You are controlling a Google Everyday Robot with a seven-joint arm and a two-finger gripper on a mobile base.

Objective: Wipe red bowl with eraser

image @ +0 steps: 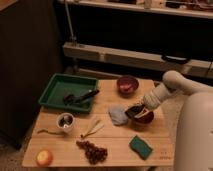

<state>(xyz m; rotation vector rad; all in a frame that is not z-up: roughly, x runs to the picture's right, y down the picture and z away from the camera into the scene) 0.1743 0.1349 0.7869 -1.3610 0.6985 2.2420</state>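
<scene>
My gripper [135,111] reaches in from the right on a pale arm and sits low over the left rim of a reddish-brown bowl [145,118] at the table's right middle. A dark shape shows at the gripper's tip; I cannot tell whether it is the eraser. A second, dark red bowl [126,84] stands apart at the back of the table, upright.
A grey cloth [117,115] lies just left of the gripper. A green tray [52,92] with dark utensils is at the back left. A cup [65,121], green stalks [92,130], grapes [93,151], an orange fruit [44,158] and a green sponge [141,147] lie along the front.
</scene>
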